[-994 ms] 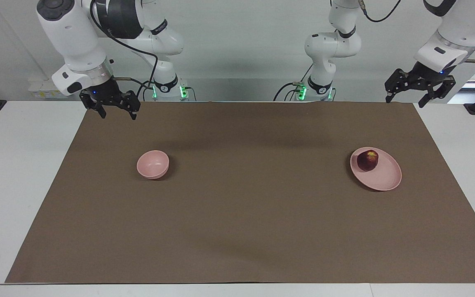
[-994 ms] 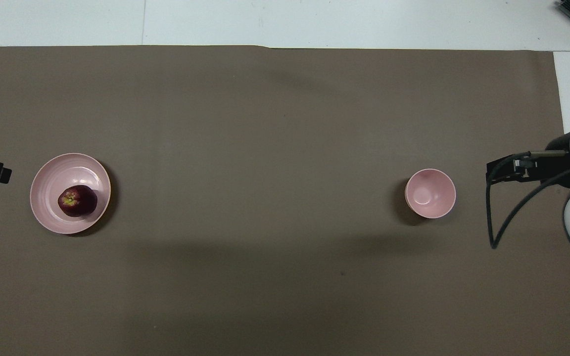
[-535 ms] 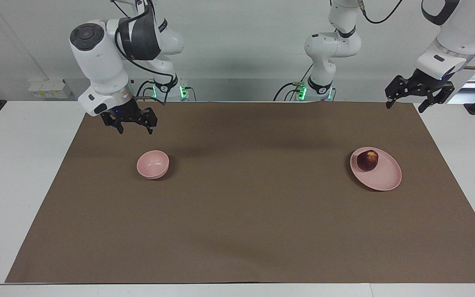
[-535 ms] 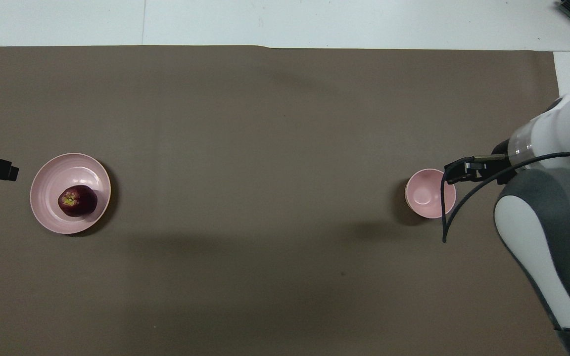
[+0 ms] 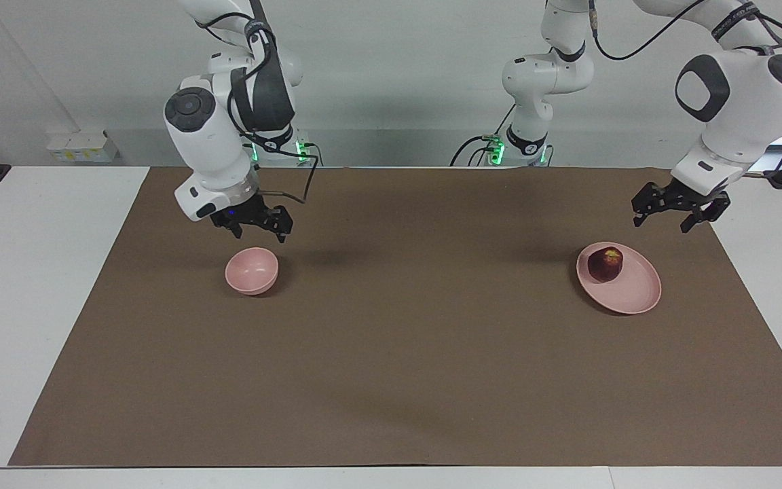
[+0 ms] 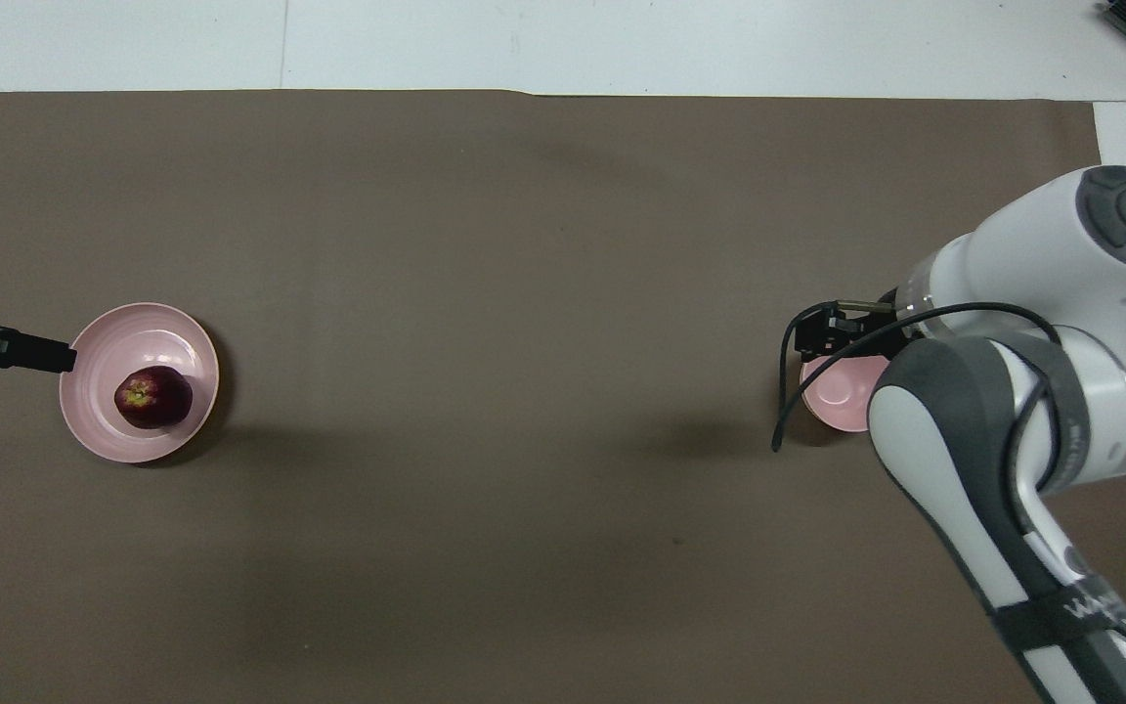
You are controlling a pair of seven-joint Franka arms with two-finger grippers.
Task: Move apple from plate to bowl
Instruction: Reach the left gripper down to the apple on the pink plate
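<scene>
What moved: both arms have come in over the brown mat since a second ago. The right gripper [image 5: 259,233] went from the mat's corner to hang above the bowl. The left gripper [image 5: 662,216] dropped lower, closer to the plate.
Apple: the small round dark red apple [image 5: 605,263] with a yellow patch on top sits on the plate, on the part nearer the robots.
Plate: the flat round pale pink plate [image 5: 635,292] lies toward the left arm's end of the bench [image 5: 38,272].
Bowl: the small deep pale pink bowl [image 5: 251,270] stands toward the right arm's end, well apart from the plate.
Facing view: shows both grippers up in the air, touching nothing. The left gripper has its fingers spread apart. The right gripper's fingers are apart too.
Overhead view: the right arm covers part of the bowl [image 6: 842,396]. Only a dark tip of the left gripper [image 6: 11,347] shows, at the plate's [image 6: 99,430] edge.
Apple and gripper: the apple [image 6: 153,397] is near the left gripper, lower down, not touching it.
</scene>
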